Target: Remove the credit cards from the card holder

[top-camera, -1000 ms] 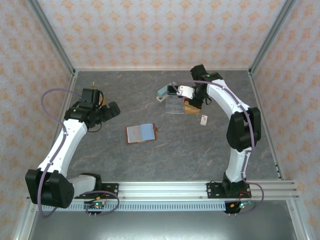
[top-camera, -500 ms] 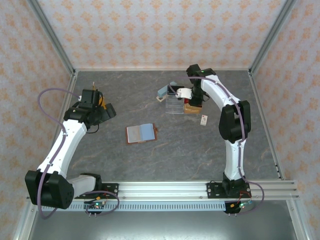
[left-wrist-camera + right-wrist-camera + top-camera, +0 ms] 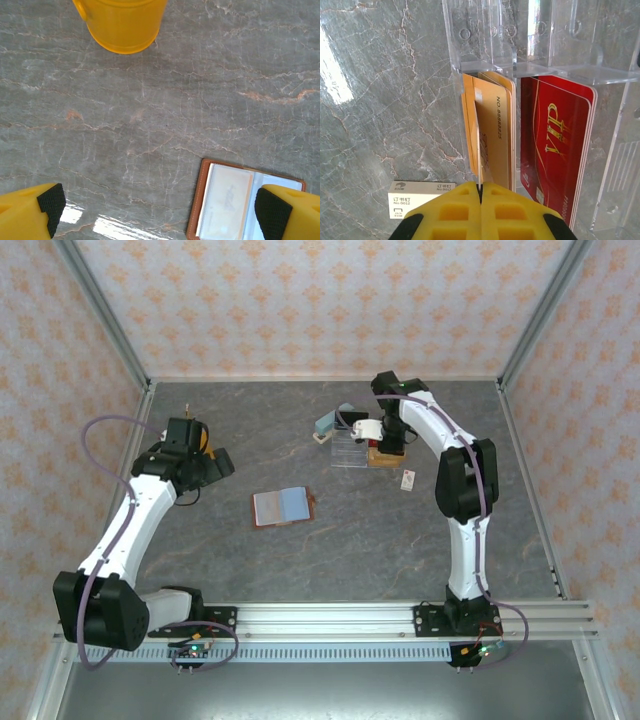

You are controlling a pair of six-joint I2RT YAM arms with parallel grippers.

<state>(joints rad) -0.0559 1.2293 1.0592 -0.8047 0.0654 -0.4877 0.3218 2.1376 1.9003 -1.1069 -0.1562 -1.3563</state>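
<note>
The card holder point(image 3: 284, 507) lies open on the grey table, reddish-brown with light inner pockets; its left half shows in the left wrist view point(image 3: 227, 200). My left gripper point(image 3: 205, 458) hovers open to its left, and its fingers point(image 3: 160, 212) hold nothing. My right gripper point(image 3: 480, 189) is shut on a thin gold credit card point(image 3: 478, 145), seen edge-on. That card stands in a slot of the clear organiser point(image 3: 470, 60) beside other gold cards point(image 3: 499, 130). Red VIP cards point(image 3: 555, 150) fill the neighbouring slot. From above, the right gripper point(image 3: 384, 445) is over the organiser point(image 3: 350, 452).
A light blue block point(image 3: 327, 424) sits behind the organiser. A small white labelled box lies to its right. A yellow rounded object point(image 3: 122, 22) is ahead of the left gripper.
The right arm has lowered its gripper slightly over the organiser. The left arm has barely moved. The card holder lies as before.
</note>
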